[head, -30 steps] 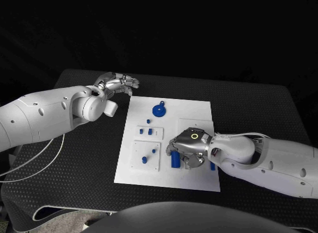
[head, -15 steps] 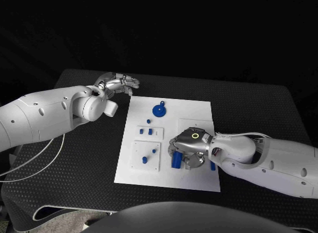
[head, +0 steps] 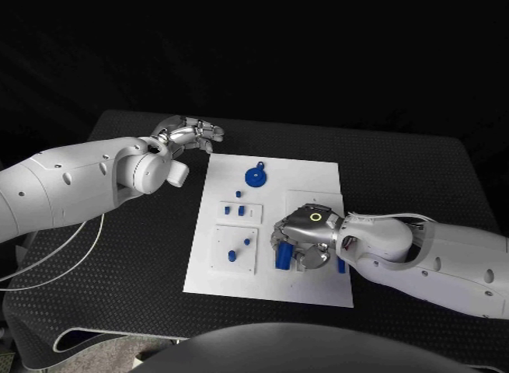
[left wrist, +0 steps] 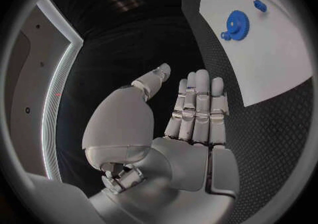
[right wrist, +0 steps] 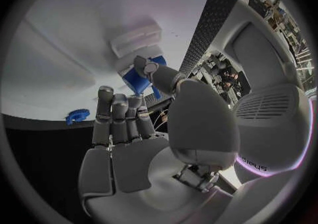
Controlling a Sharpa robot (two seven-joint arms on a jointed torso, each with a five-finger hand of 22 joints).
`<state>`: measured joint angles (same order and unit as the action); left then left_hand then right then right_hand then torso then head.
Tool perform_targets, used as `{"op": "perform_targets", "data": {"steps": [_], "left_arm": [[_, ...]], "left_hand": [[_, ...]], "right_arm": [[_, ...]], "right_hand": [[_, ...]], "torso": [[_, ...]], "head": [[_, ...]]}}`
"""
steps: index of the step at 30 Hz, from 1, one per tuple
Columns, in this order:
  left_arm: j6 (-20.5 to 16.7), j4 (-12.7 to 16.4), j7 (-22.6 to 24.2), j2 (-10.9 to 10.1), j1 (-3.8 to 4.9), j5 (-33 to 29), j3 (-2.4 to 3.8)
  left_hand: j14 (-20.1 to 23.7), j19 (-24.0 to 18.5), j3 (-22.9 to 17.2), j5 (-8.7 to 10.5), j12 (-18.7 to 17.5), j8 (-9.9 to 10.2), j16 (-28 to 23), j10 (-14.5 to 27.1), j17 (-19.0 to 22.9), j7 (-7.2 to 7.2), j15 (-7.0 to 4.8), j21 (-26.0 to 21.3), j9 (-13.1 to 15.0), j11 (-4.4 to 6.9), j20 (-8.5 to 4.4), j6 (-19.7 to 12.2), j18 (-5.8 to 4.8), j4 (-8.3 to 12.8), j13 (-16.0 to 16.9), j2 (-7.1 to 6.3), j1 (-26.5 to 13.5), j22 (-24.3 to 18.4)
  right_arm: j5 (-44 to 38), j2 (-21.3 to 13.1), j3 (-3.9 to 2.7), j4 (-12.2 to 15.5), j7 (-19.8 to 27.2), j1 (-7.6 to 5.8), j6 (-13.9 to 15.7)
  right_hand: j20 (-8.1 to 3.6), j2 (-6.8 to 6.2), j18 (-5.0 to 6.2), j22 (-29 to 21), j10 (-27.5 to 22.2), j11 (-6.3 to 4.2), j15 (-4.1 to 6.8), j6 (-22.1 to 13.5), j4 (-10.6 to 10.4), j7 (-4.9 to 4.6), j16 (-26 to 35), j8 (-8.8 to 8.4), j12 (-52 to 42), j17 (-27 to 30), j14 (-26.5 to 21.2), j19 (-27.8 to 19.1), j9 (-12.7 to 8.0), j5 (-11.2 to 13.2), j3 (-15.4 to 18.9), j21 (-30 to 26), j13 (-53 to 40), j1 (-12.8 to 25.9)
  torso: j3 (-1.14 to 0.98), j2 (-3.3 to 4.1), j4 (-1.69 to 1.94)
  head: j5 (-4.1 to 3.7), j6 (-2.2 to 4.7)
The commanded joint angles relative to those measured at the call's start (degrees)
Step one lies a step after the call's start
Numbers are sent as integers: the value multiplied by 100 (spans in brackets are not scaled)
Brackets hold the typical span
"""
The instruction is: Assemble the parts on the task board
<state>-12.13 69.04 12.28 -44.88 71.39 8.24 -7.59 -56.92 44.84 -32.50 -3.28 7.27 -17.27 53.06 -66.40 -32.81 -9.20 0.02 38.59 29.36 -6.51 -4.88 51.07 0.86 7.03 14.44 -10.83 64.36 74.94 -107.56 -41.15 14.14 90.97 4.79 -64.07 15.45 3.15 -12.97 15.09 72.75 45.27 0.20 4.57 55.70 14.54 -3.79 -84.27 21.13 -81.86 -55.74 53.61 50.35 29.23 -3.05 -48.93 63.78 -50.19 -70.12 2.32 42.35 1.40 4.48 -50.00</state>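
looks like the right hand (head: 302, 237) is mid-pickup, thumb and fingers touching a blue block (head: 282, 255) low-centre on the white task board (head: 310, 172) though I can't tell if it's gripped, next it needs lifting, while the left hand (head: 190, 132) hangs open and empty upper left

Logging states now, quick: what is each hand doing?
Left hand: open, holding nothing, off the task board.
Right hand: over a blue part; grip cannot be told.
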Motion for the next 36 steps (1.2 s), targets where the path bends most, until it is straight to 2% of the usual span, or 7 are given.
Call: {"op": "perform_targets", "data": {"steps": [1, 5, 13, 18, 28, 33, 36], "left_arm": [[79, 11, 16, 3, 4, 37, 3], [79, 11, 15, 2, 4, 40, 3], [83, -2, 15, 6, 4, 46, 3], [87, -9, 14, 13, 4, 48, 3], [87, -9, 11, 15, 4, 51, 3], [87, 9, 13, 10, 4, 65, 3], [77, -3, 17, 6, 4, 65, 3]], "left_hand": [[8, 34, 0, 28, 13, 12, -38, 29, -8, -2, 45, -22, 6, 1, -35, -35, 93, -29, -7, 1, -48, 118], [7, 34, 1, 28, 11, 15, -38, 36, -9, -4, 46, -22, 5, -1, -35, -42, 94, -31, -9, -2, -48, 118], [7, 35, 1, 28, 10, 17, -38, 42, -10, -7, 48, -22, 5, -3, -34, -48, 96, -32, -10, -4, -45, 118], [7, 35, 1, 28, 10, 17, -38, 45, -11, -8, 48, -22, 5, -4, -33, -51, 96, -33, -10, -5, -43, 118], [7, 35, 1, 28, 10, 19, -38, 50, -12, -10, 49, -22, 5, -5, -32, -56, 98, -33, -11, -8, -39, 118], [7, 35, 2, 28, 10, 19, -39, 52, -12, -11, 50, -22, 5, -6, -31, -58, 98, -35, -11, -8, -39, 118], [7, 35, 2, 28, 11, 19, -39, 53, -12, -11, 50, -23, 5, -6, -30, -59, 98, -36, -11, -8, -38, 118]], "right_arm": [[87, -1, -2, 38, 102, 8, 141], [155, -45, -2, 92, 140, -1, 119], [442, -83, -2, 146, 246, -169, -45], [471, -85, -2, 142, 256, -226, -75], [486, -68, -2, 103, 246, -245, -179], [339, -34, -1, -107, 145, -244, -268], [345, -38, -1, -100, 143, -244, -244]], "right_hand": [[5, 57, -9, -7, 47, 4, -9, 475, -48, 20, -29, 127, -23, 7, 43, 39, 16, 27, -52, 27, 7, -6], [1, 53, -9, -10, 52, 0, -6, 483, -48, 22, -28, 126, -21, 11, 48, 44, 15, 27, -55, 28, 11, -6], [-5, 58, -9, -16, 58, -5, -1, 489, -44, 26, -26, 123, -17, 18, 53, 48, 10, 27, -61, 26, 18, -10], [-6, 63, -9, -18, 57, -7, 1, 493, -43, 28, -24, 122, -14, 21, 55, 47, 9, 27, -60, 25, 21, -7], [-9, 71, -9, -22, 56, -10, 4, 499, -38, 30, -22, 120, -9, 26, 56, 44, 6, 27, -57, 23, 27, -3], [-9, 70, -9, -28, 44, -12, 6, 499, -25, 32, -13, 111, 3, 35, 48, 26, 0, 28, -50, 13, 35, 11], [-9, 72, -9, -31, 40, -12, 7, 493, -21, 29, -10, 104, 6, 38, 46, 21, -4, 27, -51, 10, 38, 13]], "torso": [[-4, 0, -1], [-3, 2, -1], [0, 0, -6], [-1, -1, 3], [-3, 3, -5], [6, -2, -10], [1, 2, -5]], "head": [[5, 0], [9, 0], [11, 0], [4, 0], [4, 0], [-19, 0], [-10, 0]]}}
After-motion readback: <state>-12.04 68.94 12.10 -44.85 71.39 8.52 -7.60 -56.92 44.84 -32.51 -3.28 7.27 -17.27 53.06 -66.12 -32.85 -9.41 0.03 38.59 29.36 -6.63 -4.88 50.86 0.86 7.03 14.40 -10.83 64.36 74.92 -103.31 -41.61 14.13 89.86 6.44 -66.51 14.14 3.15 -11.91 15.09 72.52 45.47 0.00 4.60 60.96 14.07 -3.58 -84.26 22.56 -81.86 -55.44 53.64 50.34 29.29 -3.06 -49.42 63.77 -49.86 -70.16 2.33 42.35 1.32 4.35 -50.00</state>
